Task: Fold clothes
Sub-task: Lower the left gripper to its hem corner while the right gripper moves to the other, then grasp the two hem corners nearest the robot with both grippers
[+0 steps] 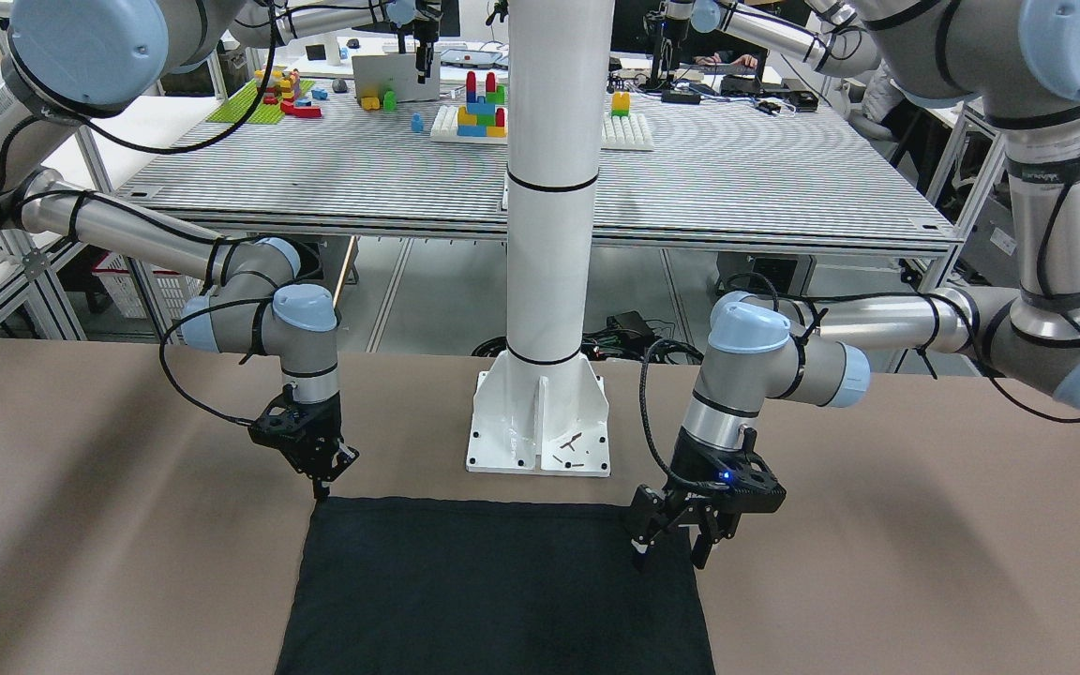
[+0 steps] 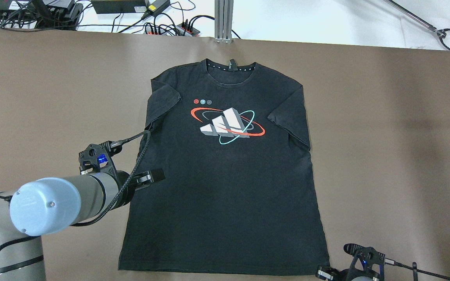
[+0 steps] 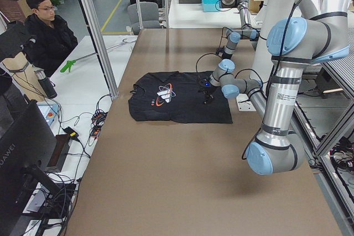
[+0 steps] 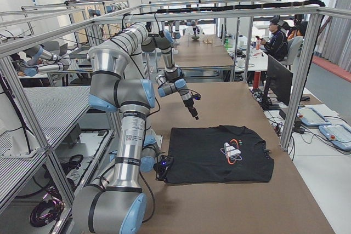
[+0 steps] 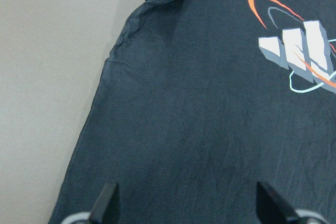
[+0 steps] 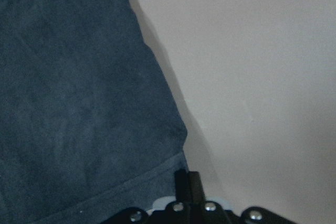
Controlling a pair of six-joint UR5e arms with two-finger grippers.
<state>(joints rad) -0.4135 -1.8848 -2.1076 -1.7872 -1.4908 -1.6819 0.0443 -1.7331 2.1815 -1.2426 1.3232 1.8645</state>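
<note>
The garment is a black T-shirt (image 2: pixel 229 187) with a white, red and teal chest logo. It lies flat and face up on the brown table, collar at the far side. It also shows in the front view (image 1: pixel 502 581). My left gripper (image 2: pixel 152 177) is open, jaws wide, well above the shirt's left side edge below the sleeve; the left wrist view (image 5: pixel 185 192) shows fabric between its fingertips. My right gripper (image 1: pixel 321 489) is shut at the shirt's near right hem corner; the right wrist view (image 6: pixel 186 177) shows its closed tips on that corner.
The white pillar's base (image 1: pixel 540 422) stands just behind the shirt's hem, between the two arms. Bare brown table (image 2: pixel 385 136) lies on both sides of the shirt. Cables and power strips (image 2: pixel 162 23) lie past the far edge. An operator (image 3: pixel 47 26) sits beyond the table.
</note>
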